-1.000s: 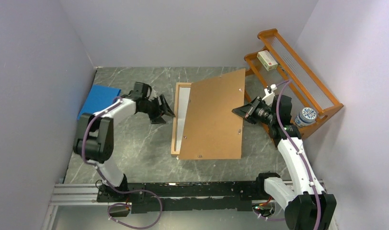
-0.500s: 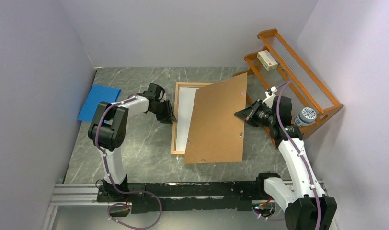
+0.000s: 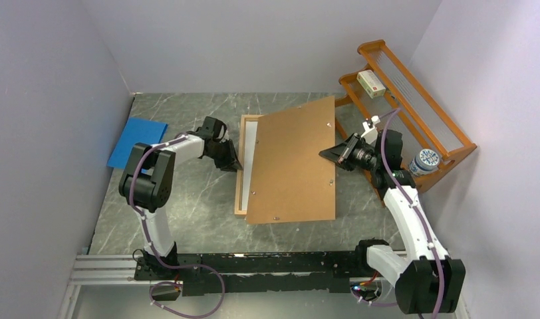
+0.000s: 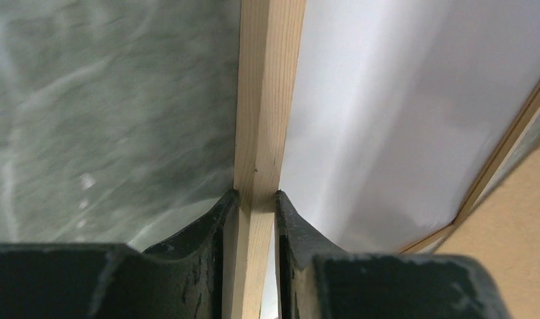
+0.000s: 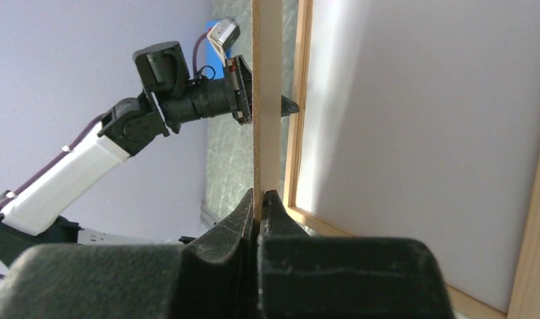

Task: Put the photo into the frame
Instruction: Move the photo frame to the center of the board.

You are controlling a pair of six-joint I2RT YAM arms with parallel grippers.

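The frame (image 3: 241,174), with its narrow light-orange wood border, lies flat on the grey table. Inside it the photo (image 3: 249,153) shows only a plain white face (image 4: 387,113). My left gripper (image 3: 233,161) is shut on the frame's left rail (image 4: 266,100), one finger on each side (image 4: 257,199). My right gripper (image 3: 328,154) is shut on the right edge of the brown backing panel (image 3: 294,163). It holds the panel tilted above the frame, hiding most of the frame and photo. In the right wrist view the panel edge (image 5: 267,100) rises from between my shut fingers (image 5: 261,198).
An orange slatted rack (image 3: 420,109) stands at the back right, close behind my right arm. It carries a small box (image 3: 372,83) and a blue-and-white cup (image 3: 424,161). A plain blue sheet (image 3: 137,141) lies by the left wall.
My left gripper reached the frame's left rail and closed on it. My right gripper swung the brown panel out, then back left, so it covers more of the white sheet.
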